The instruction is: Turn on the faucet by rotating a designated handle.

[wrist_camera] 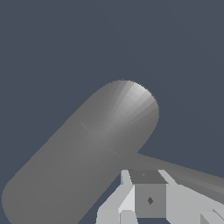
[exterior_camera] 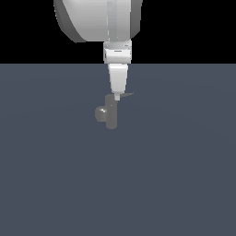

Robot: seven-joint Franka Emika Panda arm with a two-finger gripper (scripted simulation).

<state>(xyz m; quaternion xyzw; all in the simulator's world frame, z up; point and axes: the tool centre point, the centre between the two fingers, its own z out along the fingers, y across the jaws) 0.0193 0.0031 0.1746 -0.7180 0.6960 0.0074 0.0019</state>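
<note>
Item: faucet. A small dull-grey fixture with an upright cylindrical body is set on the flat slate-blue surface, a little above the middle of the exterior view. A rounded stubby spout is carried at the body's 9 o'clock side. In the wrist view the body fills the frame as a large rounded-end cylinder.

Item: handle. A thin, tapering grey lever is seen leaving the top of the faucet body toward 3 o'clock in the exterior view. In the wrist view it runs away from the cylinder as a flat grey bar, partly covered by the hand. It is judged to be placed high and clear of the spout so that it can be swept sideways without obstruction.

Item: hand. It is lowered from 12 o'clock, pointing straight down, with its tip at the top of the faucet body where the handle begins. In the wrist view its pale blocks lie against the handle's root. How far the fingers stand apart cannot be told from either view, and nothing is seen to be gripped. This position is judged to suit pushing the lever around its pivot rather than clamping it.

Item: arm. A large white body is seen at 12 o'clock, above the faucet.

Status: rotation of the handle is judged not yet complete.
</note>
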